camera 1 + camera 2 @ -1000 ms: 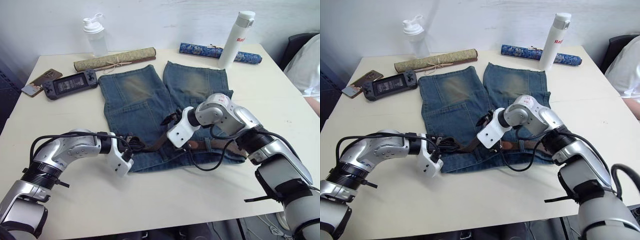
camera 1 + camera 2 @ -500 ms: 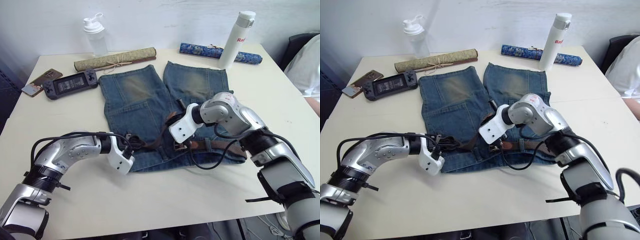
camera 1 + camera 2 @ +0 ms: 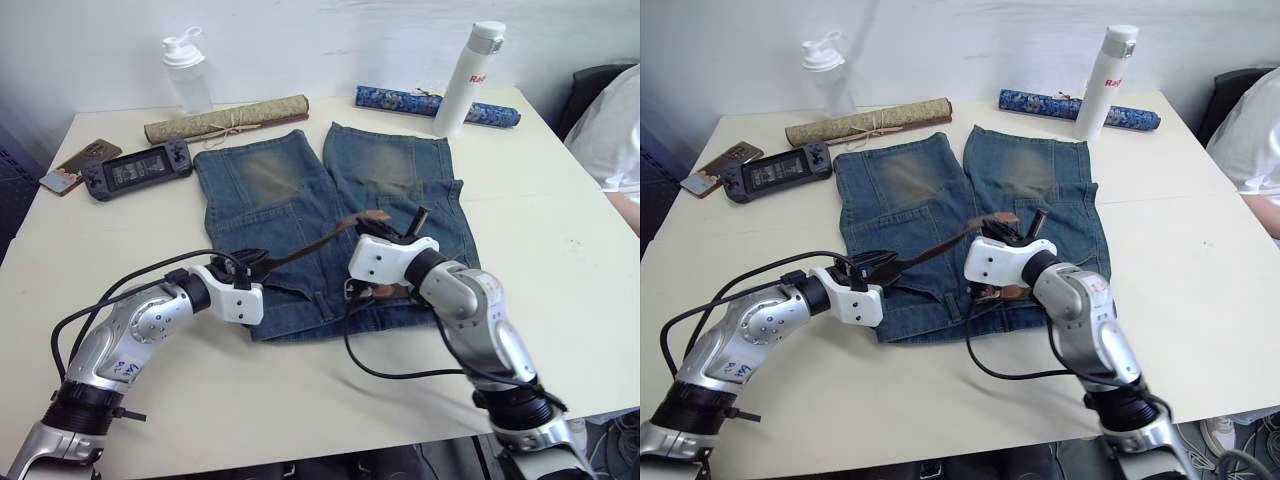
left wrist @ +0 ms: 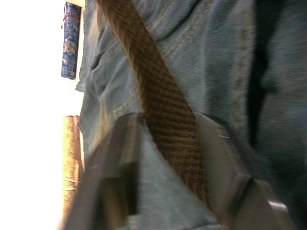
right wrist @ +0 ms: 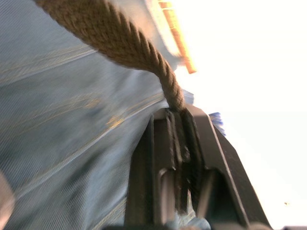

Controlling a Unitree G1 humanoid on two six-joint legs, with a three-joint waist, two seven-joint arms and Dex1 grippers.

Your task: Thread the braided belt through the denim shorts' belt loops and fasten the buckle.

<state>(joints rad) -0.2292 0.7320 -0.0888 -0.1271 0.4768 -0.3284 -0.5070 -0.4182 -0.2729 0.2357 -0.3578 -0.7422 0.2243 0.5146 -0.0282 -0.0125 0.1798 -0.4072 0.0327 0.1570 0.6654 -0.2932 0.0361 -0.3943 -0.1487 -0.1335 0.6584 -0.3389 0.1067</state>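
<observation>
The denim shorts (image 3: pixel 270 190) lie flat on the table, waistband toward me. The braided belt (image 3: pixel 310 243) stretches taut above them, from my left gripper (image 3: pixel 250 264) up to my right gripper (image 3: pixel 378 220). The right gripper is shut on the belt near its tan tip, as the right wrist view shows (image 5: pixel 175 112). In the left wrist view the left gripper (image 4: pixel 167 117) is open and the belt (image 4: pixel 168 96) runs between its fingers (image 4: pixel 120 158). The buckle (image 3: pixel 357 293) lies at the waistband under my right wrist, partly hidden. I cannot make out the belt loops.
Along the far edge are a clear shaker bottle (image 3: pixel 185 70), a tan rolled mat (image 3: pixel 228 118), a blue rolled mat (image 3: pixel 435 103) and a white flask (image 3: pixel 470 65). A handheld console (image 3: pixel 137 170) and phone (image 3: pixel 68 165) lie far left. A person in white (image 3: pixel 610 130) is at the right.
My left gripper has opened around the belt. My right arm has swung in closer and lifted the belt's tip up over the shorts, pulling the strap taut.
</observation>
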